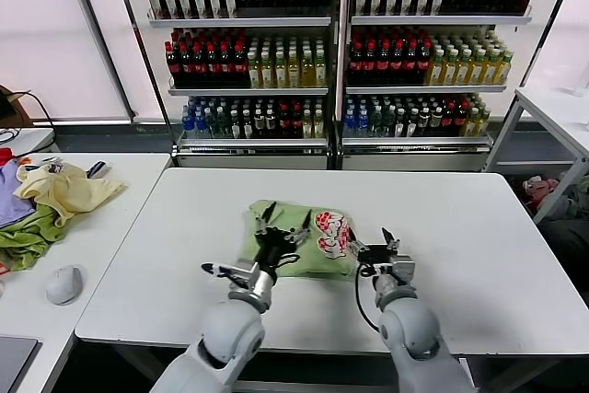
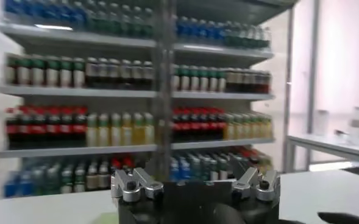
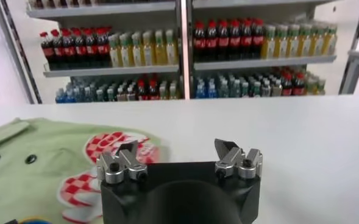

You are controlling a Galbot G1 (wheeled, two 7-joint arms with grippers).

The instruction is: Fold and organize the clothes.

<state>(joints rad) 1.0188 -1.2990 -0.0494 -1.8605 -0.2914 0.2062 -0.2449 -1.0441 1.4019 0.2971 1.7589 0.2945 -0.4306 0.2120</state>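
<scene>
— On the white table (image 1: 479,227) before us, how far along do we judge the folding to be?

— Fairly far, we think. The green shirt (image 1: 304,241) lies as a compact bundle near the table's middle, its red-and-white print turned up on the side toward our right arm. It looks folded rather than spread, though the edges seem a bit uneven, so some squaring up or setting aside may remain. A heap of other garments (image 1: 51,200) sits on the side table to our left; we cannot tell whether those belong to the job.

— And where do our grippers stand relative to the shirt?

— Our left gripper (image 1: 282,224) hovers over the shirt's left half, fingers spread and holding nothing. Our right gripper (image 1: 370,248) sits just beside the shirt's right edge, next to the print, fingers likewise apart and empty. From the right wrist we see the shirt (image 3: 51,158) with its dark buttons well to the left of that gripper (image 3: 179,159).

— Is either one touching the cloth?

— We cannot tell for the left; the right appears clear of it.
</scene>
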